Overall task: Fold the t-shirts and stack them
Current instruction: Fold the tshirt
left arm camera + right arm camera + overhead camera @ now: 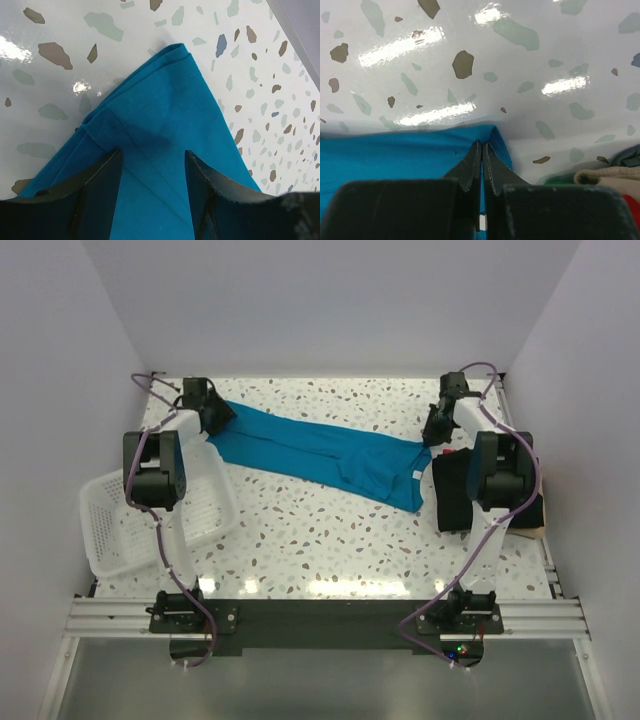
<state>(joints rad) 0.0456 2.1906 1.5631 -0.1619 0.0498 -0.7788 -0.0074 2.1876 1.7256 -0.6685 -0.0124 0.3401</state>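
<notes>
Closest in, spotted the arm bases (180, 612) bolted along the front rail (110, 618). Swung far left and found a white mesh basket (110, 525) sitting on the speckled table (300, 530), partly under the left arm. Moved up to the left gripper (215, 418) (152, 155): caught its jaws standing apart, straddling the left end of the teal t-shirt (310, 452) (160, 105), cloth flat between the fingers (hem stitching plain to see up close). Followed that shirt, folded long and narrow, slanting across the far half of the table toward the right. Reached the right gripper (435, 430) (479, 146): saw the jaws pressed together, nipping the shirt's right-hand edge (395, 155) into a small peak. Finished just right of that with the black t-shirt (452, 495), folded flat beneath the right arm right beside the teal one; could not tell whether touching. Glimpsed something beige (540, 532) beyond it at the table's edge.
</notes>
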